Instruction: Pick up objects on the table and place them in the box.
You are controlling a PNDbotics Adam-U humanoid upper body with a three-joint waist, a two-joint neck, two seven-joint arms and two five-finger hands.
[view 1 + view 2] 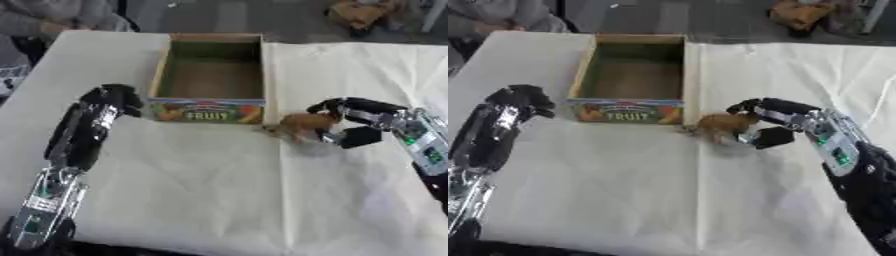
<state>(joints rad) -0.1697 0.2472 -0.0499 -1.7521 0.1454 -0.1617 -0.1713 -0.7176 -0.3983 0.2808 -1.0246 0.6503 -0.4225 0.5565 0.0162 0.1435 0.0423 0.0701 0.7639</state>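
Observation:
A small brown object (298,126) sits on the white tablecloth just off the box's front right corner. My right hand (352,121) is curled around it, fingers over its top and thumb below its right side. The open cardboard box (210,110) with a "FRUIT" label on its front wall stands at the centre back, and its inside looks bare. My left hand (112,98) is held above the cloth left of the box with its fingers curled and nothing in it.
A white cloth (201,185) covers the table, with a crease running down from the box's right corner. A person sits at the far left corner (44,17). A brown object (363,12) lies on the floor beyond the table.

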